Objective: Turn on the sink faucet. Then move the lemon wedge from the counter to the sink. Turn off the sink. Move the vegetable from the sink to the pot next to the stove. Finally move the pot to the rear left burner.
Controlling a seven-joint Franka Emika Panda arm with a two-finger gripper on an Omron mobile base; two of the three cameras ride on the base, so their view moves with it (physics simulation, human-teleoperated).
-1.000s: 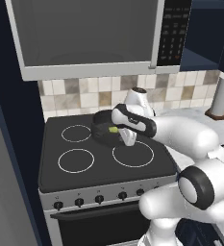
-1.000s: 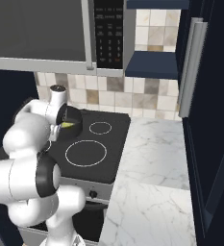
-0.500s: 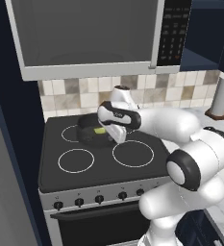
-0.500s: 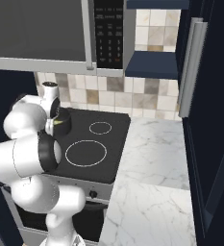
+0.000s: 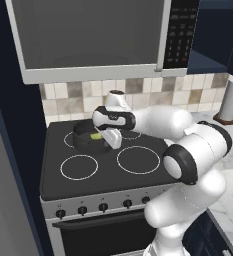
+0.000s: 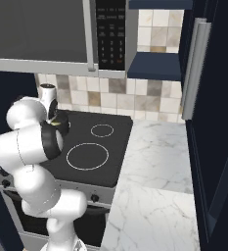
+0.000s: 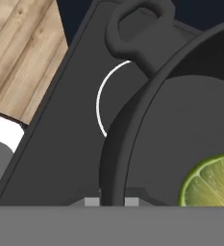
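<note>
The black pot (image 5: 83, 134) stands over the rear left ring of the stove (image 5: 138, 175), with the yellow-green lemon wedge (image 5: 95, 135) lying inside it. My gripper (image 5: 112, 142) reaches down from the right and is shut on the pot's near right rim. In the hand view the pot's rim (image 7: 114, 144) runs up from between my finger tips. The wedge (image 7: 212, 180) shows at the lower right, and a side handle (image 7: 137, 24) at the top. The white burner ring (image 7: 101, 103) curves just outside the rim. In the right base view my arm covers most of the pot (image 6: 63, 119).
A microwave (image 5: 93, 35) hangs low over the stove. The other burner rings are bare, and black knobs (image 5: 103, 206) line the front panel. The marble counter (image 6: 154, 157) runs to the right, with a paper towel roll (image 5: 231, 100) at the back. Wood floor (image 7: 22, 53) lies past the stove's front edge.
My gripper has carried the pot, with the wedge inside, leftward across the back of the stove to the rear left ring. The grip has stayed shut.
</note>
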